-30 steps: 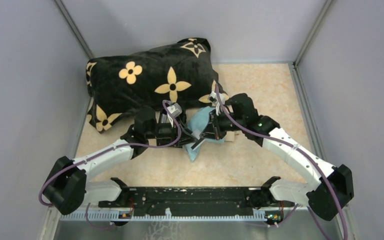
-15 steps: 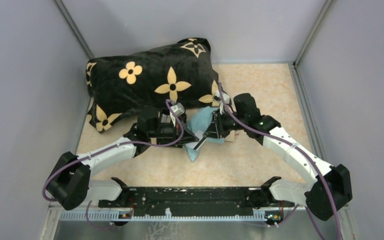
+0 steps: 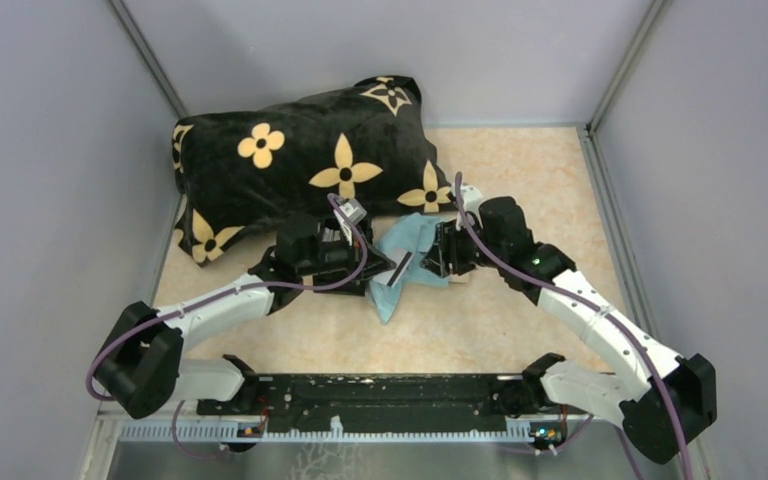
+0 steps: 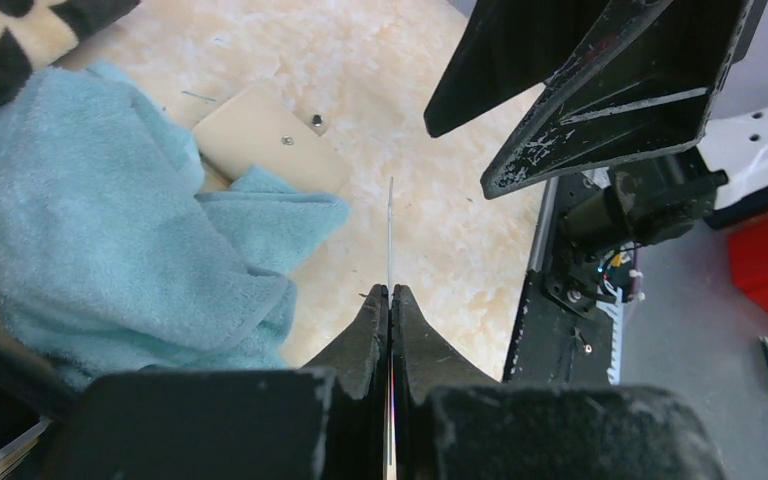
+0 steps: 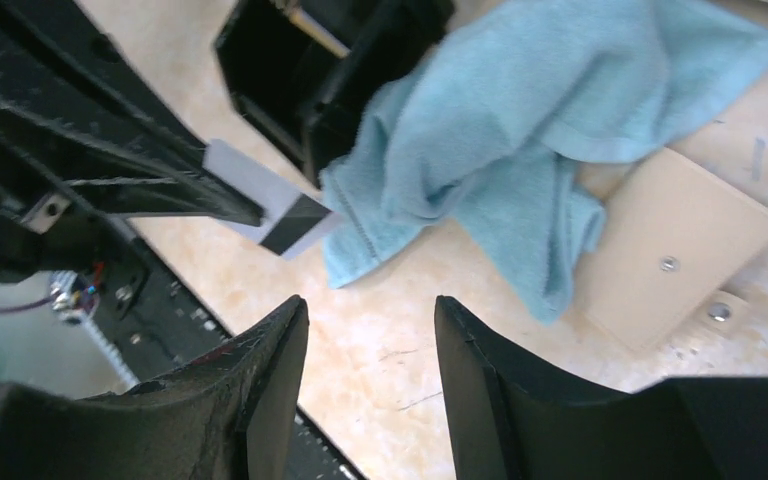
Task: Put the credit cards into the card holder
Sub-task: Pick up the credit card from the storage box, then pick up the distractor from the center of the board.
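My left gripper (image 4: 390,292) is shut on a grey credit card (image 5: 270,205) with a dark stripe; in the left wrist view the card shows edge-on between the pads. From above, the card (image 3: 397,270) sticks out toward my right gripper (image 3: 432,258), which stands open (image 5: 368,305) just right of it, holding nothing. A black boxy card holder (image 5: 280,70) sits just left of the light blue cloth (image 5: 520,130). A pale beige flat rectangle (image 5: 675,245) lies on the table, half under the cloth.
The big black pillow with yellow flowers (image 3: 300,160) lies behind both grippers. Grey walls close in the left, right and back. The black base rail (image 3: 380,395) runs along the near edge.
The left gripper closed on the grey card. The right gripper opened, let the card go and drew back a little to the right.
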`<state>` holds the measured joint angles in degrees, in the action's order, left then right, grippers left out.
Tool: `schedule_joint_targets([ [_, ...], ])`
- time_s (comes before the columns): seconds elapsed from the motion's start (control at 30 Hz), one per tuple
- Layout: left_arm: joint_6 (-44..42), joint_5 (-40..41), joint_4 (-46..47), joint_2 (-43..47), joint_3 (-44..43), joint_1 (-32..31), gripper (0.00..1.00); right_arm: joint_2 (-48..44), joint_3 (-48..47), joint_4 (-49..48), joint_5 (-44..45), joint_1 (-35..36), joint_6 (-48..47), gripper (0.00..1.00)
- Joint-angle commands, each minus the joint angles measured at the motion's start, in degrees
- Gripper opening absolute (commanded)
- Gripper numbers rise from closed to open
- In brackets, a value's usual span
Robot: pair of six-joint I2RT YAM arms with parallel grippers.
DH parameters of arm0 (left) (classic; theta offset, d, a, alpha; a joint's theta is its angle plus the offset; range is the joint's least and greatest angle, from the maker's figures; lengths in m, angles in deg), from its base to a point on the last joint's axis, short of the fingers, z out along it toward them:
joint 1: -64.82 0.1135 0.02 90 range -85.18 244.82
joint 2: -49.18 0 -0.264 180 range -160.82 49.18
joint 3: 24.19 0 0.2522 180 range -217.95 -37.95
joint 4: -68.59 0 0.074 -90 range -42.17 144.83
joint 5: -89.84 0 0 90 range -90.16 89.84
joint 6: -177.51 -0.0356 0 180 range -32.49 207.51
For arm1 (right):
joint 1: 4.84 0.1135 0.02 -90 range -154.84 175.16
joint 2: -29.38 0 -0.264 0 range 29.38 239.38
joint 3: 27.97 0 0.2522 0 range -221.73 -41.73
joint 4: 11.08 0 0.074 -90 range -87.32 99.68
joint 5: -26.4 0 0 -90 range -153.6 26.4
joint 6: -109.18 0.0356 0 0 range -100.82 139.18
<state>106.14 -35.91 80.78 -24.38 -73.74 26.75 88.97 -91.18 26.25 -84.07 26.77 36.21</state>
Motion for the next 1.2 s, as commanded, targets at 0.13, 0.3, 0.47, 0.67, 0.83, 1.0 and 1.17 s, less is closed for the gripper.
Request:
schedule_joint_targets([
  [0.13, 1.11, 12.09, -0.95, -0.87, -1.58, -2.67, 0.0, -1.33, 3.98, -3.12, 13.16, -0.59, 1.94, 0.63],
  [0.3, 2.35, 20.91, -3.07, 3.15, -0.71, -3.72, 0.0, 5.07, 2.15, -6.02, 11.42, -0.59, 1.53, 0.8],
  [0.47, 4.0, 27.95, -5.4, 7.48, 0.74, -4.35, 0.0, 13.02, -1.78, -8.45, 11.59, 0.13, 1.47, 0.99],
  [0.67, 4.4, 32.81, -9.18, 10.36, 1.03, -5.39, 0.0, 22.51, -8.63, -8.34, 15.35, 4.84, 0.43, 0.99],
  [0.83, 4.99, 35.63, -10.6, 12.14, 1.31, -5.83, 0.0, 26.4, -10.58, -9.8, 18.88, 6.18, 0.78, 0.99],
  [1.0, 4.99, 38.36, -10.98, 13.8, 1.49, -6.04, 0.0, 23.54, -7.59, -16.37, 25.63, 6.63, -0.91, 0.99],
  [1.17, 4.47, 42.55, -11.2, 14.3, 1.34, -6.14, 0.0, 21.48, -3.83, -30.69, 47.38, 8.84, -7.85, 0.99],
])
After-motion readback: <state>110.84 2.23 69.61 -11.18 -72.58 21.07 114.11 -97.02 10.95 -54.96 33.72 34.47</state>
